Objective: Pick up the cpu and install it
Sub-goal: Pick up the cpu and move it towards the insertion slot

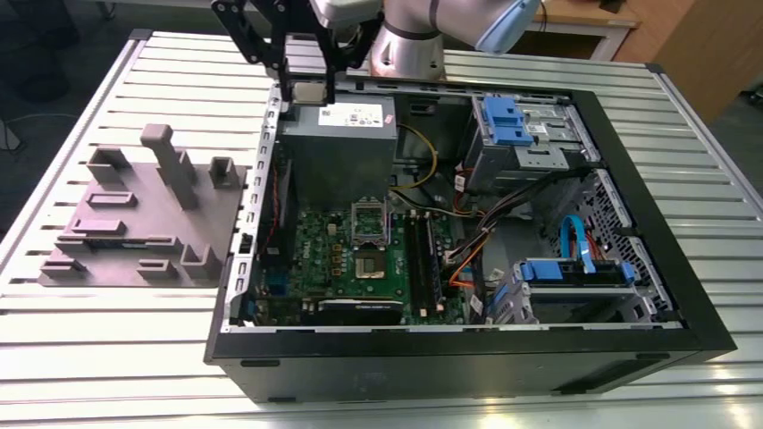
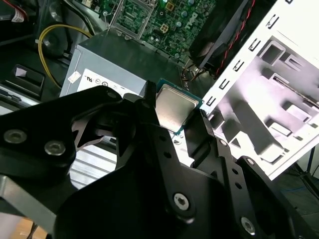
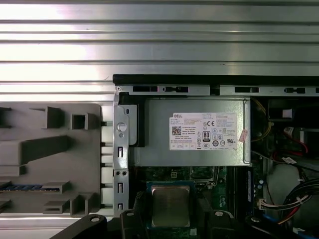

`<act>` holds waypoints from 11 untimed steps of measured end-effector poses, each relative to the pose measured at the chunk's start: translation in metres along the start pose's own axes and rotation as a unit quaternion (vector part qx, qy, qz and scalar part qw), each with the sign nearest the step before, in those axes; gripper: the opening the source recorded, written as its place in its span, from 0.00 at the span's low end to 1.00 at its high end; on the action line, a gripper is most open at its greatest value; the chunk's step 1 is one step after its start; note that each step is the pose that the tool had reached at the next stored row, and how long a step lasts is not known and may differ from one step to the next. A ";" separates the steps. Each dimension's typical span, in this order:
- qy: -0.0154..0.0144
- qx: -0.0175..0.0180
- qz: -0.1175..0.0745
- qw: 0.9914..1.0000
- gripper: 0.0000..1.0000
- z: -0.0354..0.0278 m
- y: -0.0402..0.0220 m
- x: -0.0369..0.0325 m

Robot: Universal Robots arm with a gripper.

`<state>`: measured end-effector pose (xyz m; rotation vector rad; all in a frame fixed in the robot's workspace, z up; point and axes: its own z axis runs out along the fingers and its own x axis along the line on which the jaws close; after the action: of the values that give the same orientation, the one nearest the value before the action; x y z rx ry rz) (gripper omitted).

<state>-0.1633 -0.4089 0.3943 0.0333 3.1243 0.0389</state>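
Note:
The cpu (image 1: 310, 92), a small square chip with a silver-grey top, hangs above the back left corner of the open computer case (image 1: 667, 268), over the power supply's edge. My gripper (image 1: 311, 88) is shut on the cpu, one black finger on each side. The second wrist view has the cpu (image 2: 172, 108) pinched between the fingers (image 2: 142, 112), tilted, with the motherboard beyond. In the first wrist view the cpu (image 3: 170, 204) sits between the gripper (image 3: 172, 218) tips above the green board. The motherboard socket (image 1: 372, 264) lies open near the case's middle.
A grey power supply (image 1: 339, 134) with a white label fills the case's back left. A grey fixture (image 1: 143, 214) with upright blocks stands at the exterior view's left on the slatted table (image 1: 107, 357). Cables (image 1: 477, 232) and blue drive brackets (image 1: 573, 268) crowd the case's right.

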 end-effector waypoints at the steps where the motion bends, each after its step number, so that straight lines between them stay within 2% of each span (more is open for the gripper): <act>1: 0.000 0.000 0.000 1.000 0.47 0.0000 0.0000 -0.0006; 11: 0.000 0.000 0.000 1.000 0.47 0.0001 0.0002 -0.0071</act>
<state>-0.1563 -0.4089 0.3943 0.0335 3.1243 0.0390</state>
